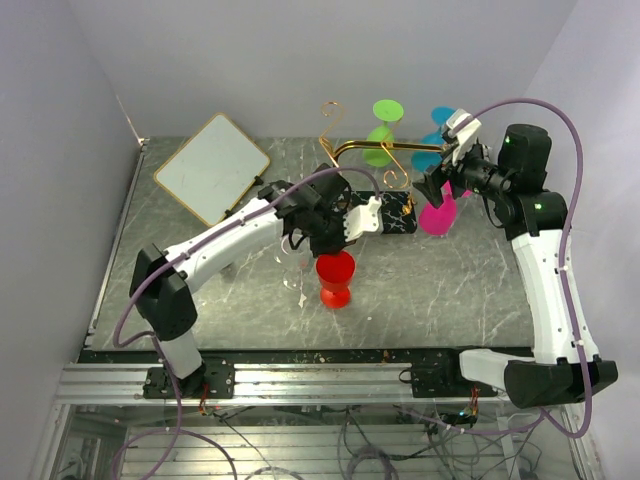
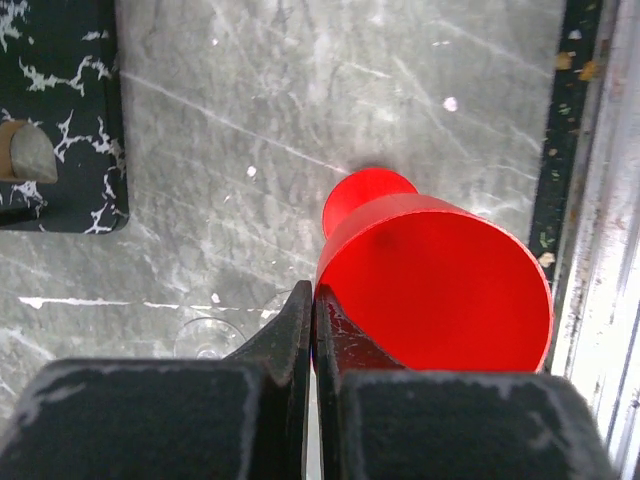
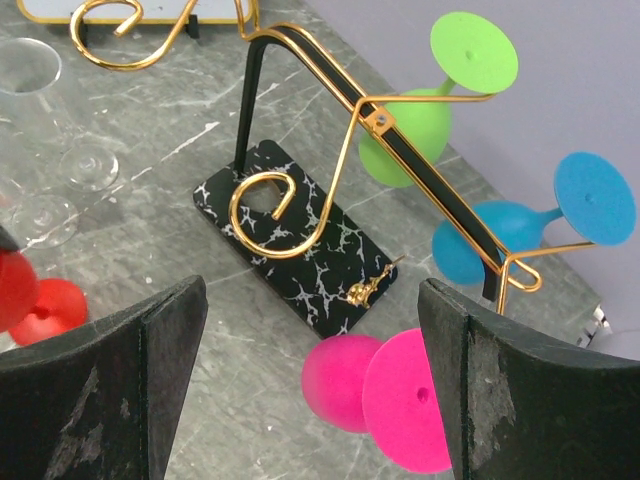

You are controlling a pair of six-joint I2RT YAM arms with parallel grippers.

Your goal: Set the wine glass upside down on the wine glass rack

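The red wine glass (image 1: pixel 336 272) stands upright, mouth up, in front of the wine glass rack (image 1: pixel 356 150). My left gripper (image 1: pixel 328 240) is shut on its rim; in the left wrist view the fingers (image 2: pixel 314 296) pinch the rim wall of the red glass (image 2: pixel 440 280). The rack's gold wire arms (image 3: pixel 300 52) rise from a black, white-veined base (image 3: pixel 300 262). A green glass (image 3: pixel 420 135) and a blue glass (image 3: pixel 490 240) hang upside down on it. My right gripper (image 3: pixel 312 335) is open above a pink glass (image 3: pixel 350 385), foot up, beside the base.
A white gold-edged board (image 1: pixel 212 168) lies at the back left. Clear glasses (image 3: pixel 60 130) stand left of the rack; one clear foot (image 2: pixel 208 338) shows beside my left fingers. The table's front rail (image 1: pixel 320 370) runs near the arm bases.
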